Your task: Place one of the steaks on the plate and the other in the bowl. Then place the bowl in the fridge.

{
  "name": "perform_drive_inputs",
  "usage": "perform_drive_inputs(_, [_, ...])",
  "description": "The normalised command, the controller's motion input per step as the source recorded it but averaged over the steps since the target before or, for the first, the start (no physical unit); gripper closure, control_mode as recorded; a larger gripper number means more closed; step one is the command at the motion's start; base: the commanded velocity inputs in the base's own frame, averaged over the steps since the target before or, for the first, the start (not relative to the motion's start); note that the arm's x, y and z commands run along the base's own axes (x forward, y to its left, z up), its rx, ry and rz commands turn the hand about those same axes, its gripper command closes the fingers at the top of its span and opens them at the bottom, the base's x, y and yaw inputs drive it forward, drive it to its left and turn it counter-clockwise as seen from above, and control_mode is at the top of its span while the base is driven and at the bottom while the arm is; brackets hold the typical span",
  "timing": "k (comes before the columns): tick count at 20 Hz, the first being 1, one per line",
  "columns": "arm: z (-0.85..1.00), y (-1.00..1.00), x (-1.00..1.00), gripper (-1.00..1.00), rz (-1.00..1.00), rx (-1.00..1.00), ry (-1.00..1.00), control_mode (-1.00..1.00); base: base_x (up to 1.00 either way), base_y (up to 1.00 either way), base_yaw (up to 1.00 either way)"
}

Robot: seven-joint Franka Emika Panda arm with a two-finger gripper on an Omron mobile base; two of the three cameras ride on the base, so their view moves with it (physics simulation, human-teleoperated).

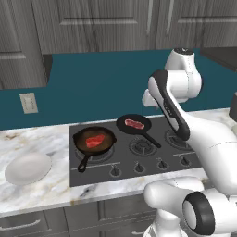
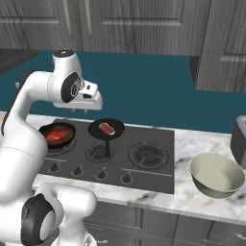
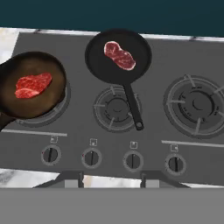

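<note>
One steak [image 3: 33, 84] lies in a brown skillet [image 1: 95, 141] on the left burner of the stove. The other steak [image 3: 119, 55] lies in a black pan [image 1: 134, 124] on the rear middle burner. The white plate [image 1: 28, 169] rests on the marble counter left of the stove. The beige bowl [image 2: 216, 175] stands upright on the counter to the right. My gripper [image 3: 111, 180] hangs above the stove's front knobs, open, with nothing between its fingertips [image 3: 72, 179]. The hand [image 2: 89, 98] hovers well above the pans. The fridge is out of view.
The dark cooktop [image 1: 152, 159] has a row of knobs along its front and a bare burner [image 3: 194, 105] at the right. A dark toaster [image 2: 239, 134] stands behind the bowl. A teal backsplash and grey cabinets rise behind.
</note>
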Motion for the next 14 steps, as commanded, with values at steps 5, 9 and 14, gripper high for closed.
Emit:
perform_drive_inputs(5, [-0.14, -0.02, 0.27, -1.0, 0.07, 0.0, 0.01, -1.0, 0.0, 0.0, 0.0])
perform_drive_inputs(9, [-0.47, -0.22, 0.4, -1.0, 0.11, 0.0, 0.0, -1.0, 0.0, 0.0, 0.0])
perform_drive_inputs(14, [-0.36, -0.09, 0.5, -1.0, 0.13, 0.0, 0.0, -1.0, 0.0, 0.0, 0.0])
